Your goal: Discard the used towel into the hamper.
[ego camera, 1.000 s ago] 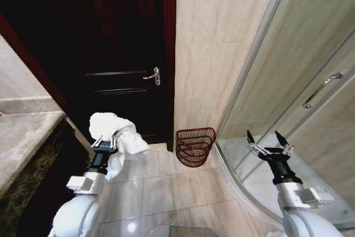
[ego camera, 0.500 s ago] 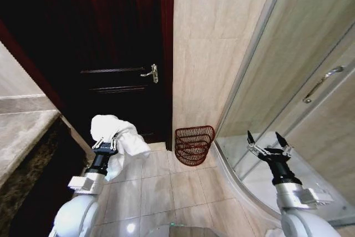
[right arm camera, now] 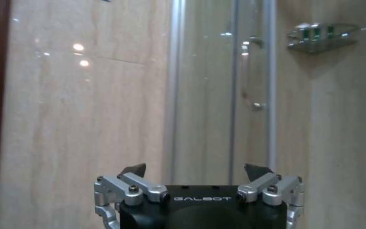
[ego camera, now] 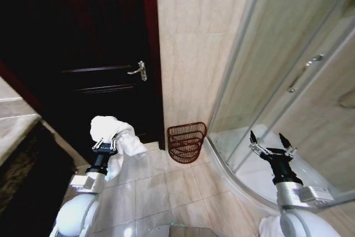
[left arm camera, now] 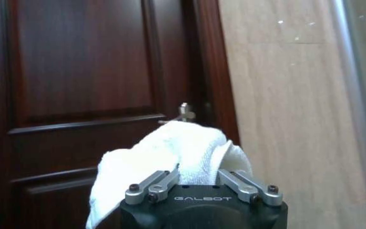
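- Gripping a bunched white towel (ego camera: 113, 137), the left gripper (ego camera: 105, 145) is raised at the near left of the scene, its fingers closed on the cloth.
- The towel bulges up above the gripper and drapes down to its right side; in the left wrist view the same towel (left arm camera: 170, 157) mounds over the left gripper (left arm camera: 202, 183) and hangs past it.
- The right gripper (ego camera: 272, 145) is held up at the near right, its fingers spread apart with nothing between them; the right wrist view shows the right gripper (right arm camera: 196, 179) the same way, both tips wide of each other.
- The hamper (ego camera: 186, 141), a small round red-brown wicker basket with open slats, stands on the tiled floor (ego camera: 161, 187) at the foot of the beige tiled wall (ego camera: 188, 65), farther off than both grippers and between them, nearer the left one's side.
- Just left of the hamper is a dark wooden door (ego camera: 94, 65) with a metal lever handle (ego camera: 138, 71).
- Just right of the hamper runs the curved base and glass of a shower enclosure (ego camera: 277, 70), behind the right gripper.
- A stone countertop (ego camera: 14, 129) edges in at the far left.
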### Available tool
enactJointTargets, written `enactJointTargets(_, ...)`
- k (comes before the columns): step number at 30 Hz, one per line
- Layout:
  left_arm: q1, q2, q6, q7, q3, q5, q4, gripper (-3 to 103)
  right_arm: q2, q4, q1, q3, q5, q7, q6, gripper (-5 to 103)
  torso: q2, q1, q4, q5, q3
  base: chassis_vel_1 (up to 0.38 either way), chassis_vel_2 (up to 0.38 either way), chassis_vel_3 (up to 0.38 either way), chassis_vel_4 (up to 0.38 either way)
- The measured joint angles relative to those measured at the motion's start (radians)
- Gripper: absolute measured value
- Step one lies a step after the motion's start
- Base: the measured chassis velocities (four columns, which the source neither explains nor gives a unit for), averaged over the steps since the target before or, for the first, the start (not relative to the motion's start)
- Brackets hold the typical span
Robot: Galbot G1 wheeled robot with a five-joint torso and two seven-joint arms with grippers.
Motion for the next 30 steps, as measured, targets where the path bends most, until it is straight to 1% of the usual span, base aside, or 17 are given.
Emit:
enactJointTargets(1, -0.002, 0.000, -0.004, 0.000, 0.001, 0.000, 0.005, 10, 0.002, 0.001, -0.001, 0.000, -0.001, 0.000, 0.000, 100, -0.010, -0.005, 0.0001, 0.0000, -0.005, -0.112, -0.079, -0.109, -0.098)
enactJointTargets(3, -0.003, 0.000, -0.005, 0.000, 0.001, 0.000, 0.006, 10, 0.002, 0.001, -0.002, 0.000, -0.001, 0.000, 0.000, 100, -0.014, -0.006, 0.0001, 0.0000, -0.007, -0.112, -0.079, -0.109, -0.097)
enactJointTargets(5, -0.005, 0.000, -0.008, 0.001, 0.002, -0.001, 0.012, 10, 0.002, 0.004, -0.004, 0.001, -0.002, 0.000, 0.000, 100, -0.029, -0.013, 0.0001, 0.0000, -0.016, -0.115, -0.115, -0.109, -0.121)
enactJointTargets(9, -0.006, 0.000, -0.009, 0.003, 0.002, -0.001, 0.016, 10, 0.000, 0.007, -0.005, 0.002, -0.002, 0.000, -0.001, 100, -0.044, -0.019, 0.0002, 0.0000, -0.025, -0.123, -0.125, -0.115, -0.120)
enactJointTargets(11, -0.006, 0.000, -0.010, 0.004, 0.002, -0.008, 0.018, 10, 0.001, 0.008, -0.004, 0.002, -0.003, 0.000, -0.003, 100, -0.056, -0.025, -0.0004, -0.0001, -0.031, -0.135, -0.125, -0.137, -0.138)
enactJointTargets(12, -0.006, 0.000, -0.010, 0.004, 0.002, -0.008, 0.018, 10, 0.001, 0.008, -0.004, 0.002, -0.003, 0.000, -0.003, 100, -0.056, -0.025, -0.0004, -0.0001, -0.031, -0.135, -0.113, -0.146, -0.138)
enactJointTargets(14, -0.004, 0.002, -0.012, 0.005, 0.000, -0.019, 0.022, 10, 0.006, 0.010, -0.004, -0.002, -0.009, 0.001, -0.004, 100, -0.071, -0.032, -0.0002, 0.0002, -0.040, -0.106, -0.103, -0.115, -0.107)
enactJointTargets(16, -0.003, 0.002, -0.012, 0.005, 0.000, -0.020, 0.022, 10, 0.007, 0.010, -0.004, -0.003, -0.010, 0.001, -0.004, 100, -0.073, -0.033, -0.0001, 0.0001, -0.041, -0.085, -0.094, -0.084, -0.086)
enactJointTargets(19, -0.001, 0.005, -0.020, 0.004, -0.003, -0.023, 0.027, 10, 0.010, 0.011, -0.005, -0.006, -0.015, 0.001, -0.004, 100, -0.082, -0.037, -0.0006, 0.0001, -0.046, -0.039, -0.066, -0.049, -0.057)
enactJointTargets(22, 0.004, 0.005, -0.026, 0.004, -0.005, -0.023, 0.029, 10, 0.011, 0.014, -0.007, -0.007, -0.018, 0.001, -0.004, 100, -0.099, -0.044, 0.0001, 0.0000, -0.054, 0.000, 0.000, 0.000, 0.000)
enactJointTargets(24, 0.004, 0.005, -0.027, 0.004, -0.005, -0.023, 0.029, 10, 0.011, 0.015, -0.007, -0.007, -0.019, 0.001, -0.005, 100, -0.101, -0.046, 0.0002, 0.0000, -0.055, 0.000, 0.000, 0.000, 0.000)
enactJointTargets(26, 0.005, 0.004, -0.030, 0.004, -0.003, -0.022, 0.033, 10, 0.011, 0.019, -0.010, -0.007, -0.020, 0.001, -0.008, 100, -0.114, -0.052, -0.0004, 0.0000, -0.062, 0.000, 0.000, 0.000, 0.000)
enactJointTargets(30, 0.005, 0.003, -0.033, 0.004, -0.002, -0.020, 0.037, 10, 0.012, 0.021, -0.016, -0.007, -0.026, 0.003, -0.011, 100, -0.130, -0.059, -0.0004, 0.0000, -0.071, 0.000, 0.000, 0.000, 0.000)
